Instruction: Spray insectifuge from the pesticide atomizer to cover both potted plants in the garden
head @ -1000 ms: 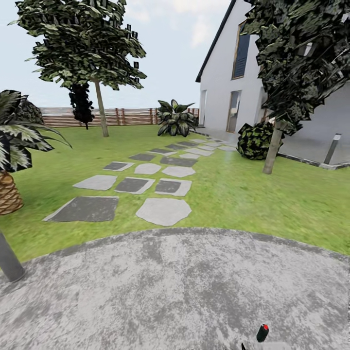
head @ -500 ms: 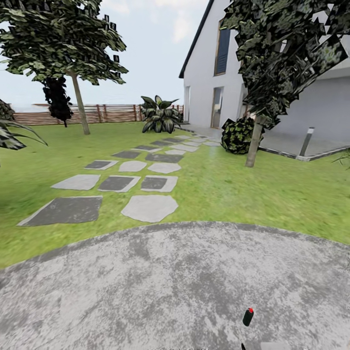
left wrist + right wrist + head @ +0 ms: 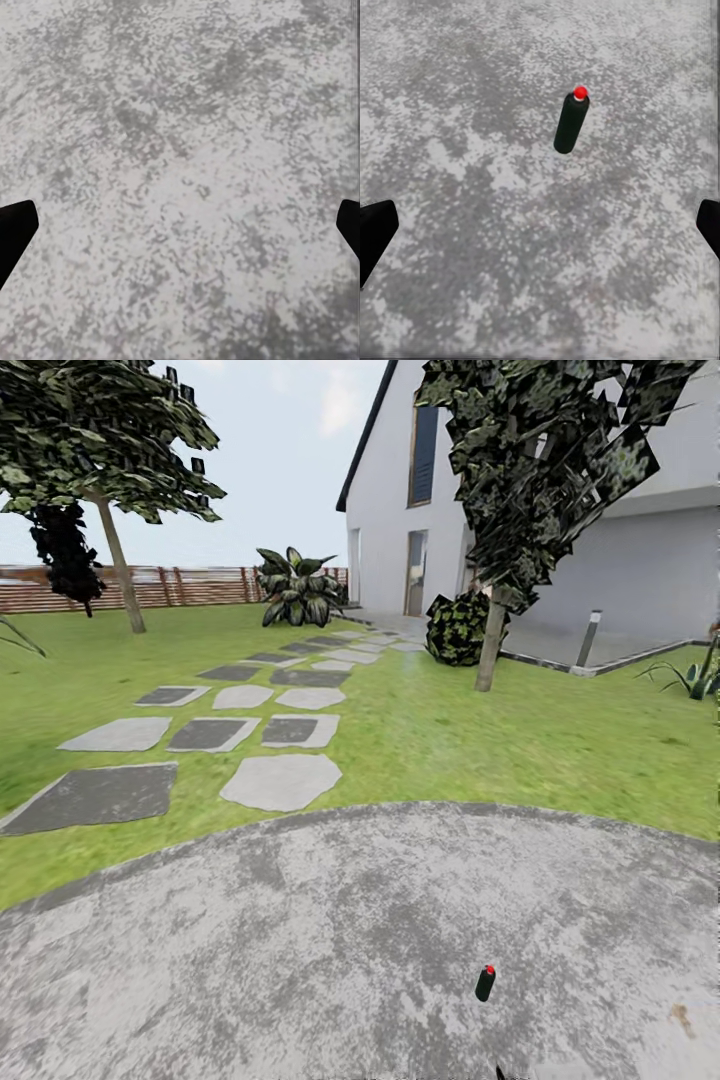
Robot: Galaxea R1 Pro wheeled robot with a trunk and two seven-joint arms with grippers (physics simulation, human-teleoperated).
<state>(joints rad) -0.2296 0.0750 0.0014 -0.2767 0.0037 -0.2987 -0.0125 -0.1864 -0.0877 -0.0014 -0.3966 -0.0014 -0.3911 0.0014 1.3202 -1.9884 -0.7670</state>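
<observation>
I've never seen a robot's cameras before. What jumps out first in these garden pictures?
A small dark bottle with a red tip stands upright, alone on the round grey mottled patio, close in front of the robot. Past it, flat stepping stones lead across the lawn toward a white house. In the right wrist view the same bottle stands ahead of the spread black fingers.

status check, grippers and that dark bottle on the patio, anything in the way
Left gripper and right gripper open, empty. Small dark green bottle with a red cap upright on the round grey mottled patio, ahead of the right gripper. Nothing between them.
</observation>
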